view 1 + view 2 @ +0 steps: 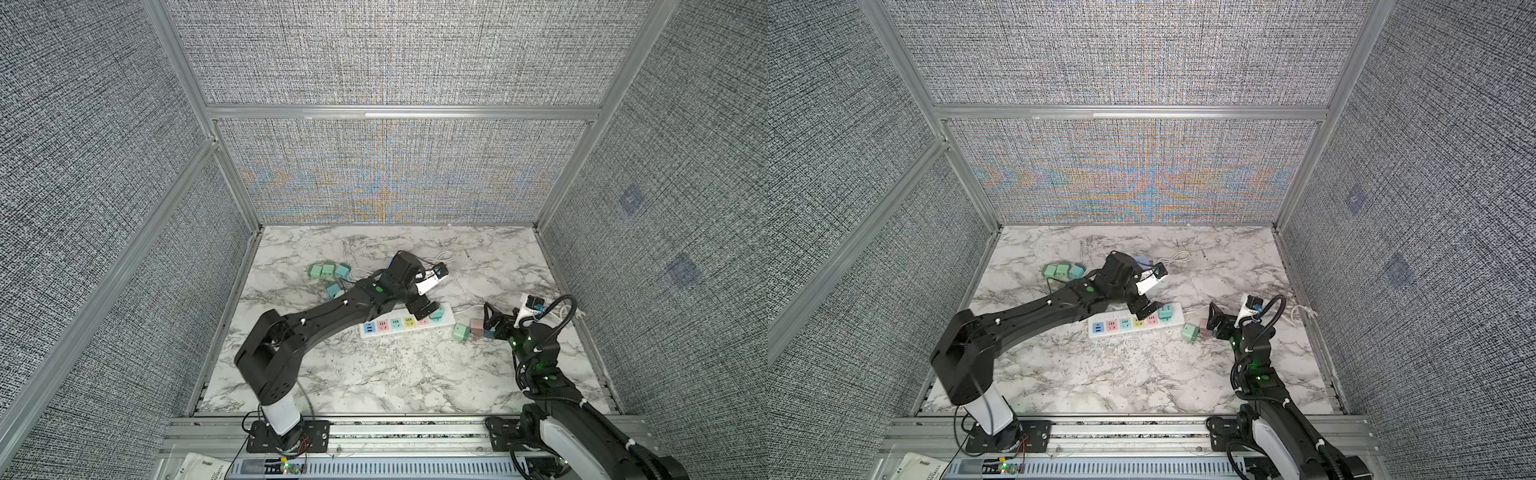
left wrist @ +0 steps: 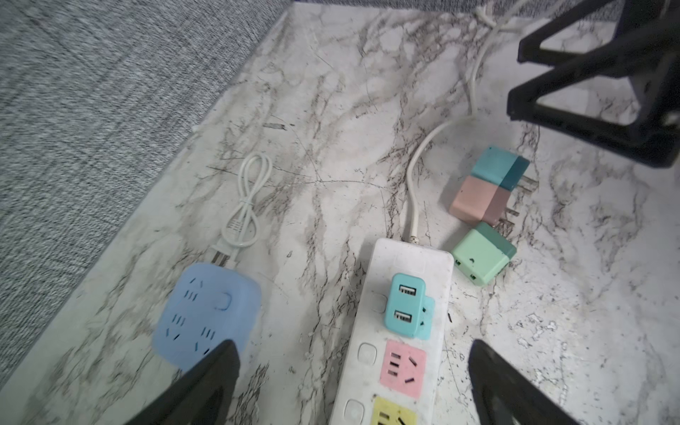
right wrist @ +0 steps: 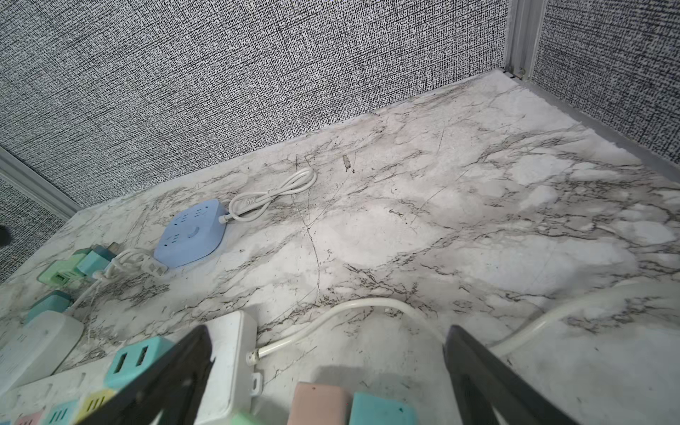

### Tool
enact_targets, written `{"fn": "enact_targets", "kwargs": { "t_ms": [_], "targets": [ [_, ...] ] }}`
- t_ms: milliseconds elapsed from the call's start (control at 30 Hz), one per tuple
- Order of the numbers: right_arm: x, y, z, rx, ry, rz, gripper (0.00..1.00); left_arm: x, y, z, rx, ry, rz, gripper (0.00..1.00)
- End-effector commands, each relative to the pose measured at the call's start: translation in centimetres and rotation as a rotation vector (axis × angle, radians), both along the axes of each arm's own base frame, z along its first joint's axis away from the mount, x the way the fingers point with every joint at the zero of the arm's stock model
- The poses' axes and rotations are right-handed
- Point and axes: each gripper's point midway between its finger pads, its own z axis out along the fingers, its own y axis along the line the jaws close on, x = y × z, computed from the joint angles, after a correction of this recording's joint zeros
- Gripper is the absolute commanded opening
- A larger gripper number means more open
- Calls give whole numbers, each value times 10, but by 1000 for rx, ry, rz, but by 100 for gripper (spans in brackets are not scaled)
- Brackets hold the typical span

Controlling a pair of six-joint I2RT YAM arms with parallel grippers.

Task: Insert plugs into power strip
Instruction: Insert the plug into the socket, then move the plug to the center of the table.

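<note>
Teal rounded plastic plug [image 2: 404, 305] seated in the right-end socket of the long white plastic power strip [image 2: 408, 257]; both claws spread wide and empty.

The left claw [image 2: 353, 342] hangs open just above that plug, gripping nothing. The right claw [image 3: 327, 331] is open too; a dusty pink cube plug [image 3: 320, 403] and a second teal cube plug [image 3: 382, 410] show between its fingers, both cut off at the picture's edge. A mint green cube plug [image 2: 478, 257] lies just right of the strip. In both top views the left wrist hides most of a pale blue square socket block [image 2: 206, 312]. More green and teal cube plugs [image 1: 328, 270] lie far left, some partly under the arm. Print on a white sheet [image 1: 203, 467] at the near edge is too small to read.
</note>
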Motion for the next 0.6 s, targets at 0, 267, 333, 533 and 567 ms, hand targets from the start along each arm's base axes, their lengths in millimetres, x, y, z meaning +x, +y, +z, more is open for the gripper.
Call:
{"fn": "enact_targets", "kwargs": {
  "t_ms": [0, 267, 333, 533, 567],
  "targets": [
    [3, 1, 8, 3, -28, 3, 99, 19, 25, 41, -197, -113, 228, 99],
    [2, 4, 9, -2, -32, 15, 100, 9, 80, 25, -219, -138, 391, 99],
    [1, 4, 9, -4, -30, 13, 99, 8, 86, 20, -228, -143, 412, 99],
    [2, 9, 6, -22, -4, 24, 99, 9, 89, 36, -211, -172, 391, 99],
    [1, 10, 6, -23, -3, 23, 100, 11, 94, 39, -205, -187, 408, 99]
  ]
}}
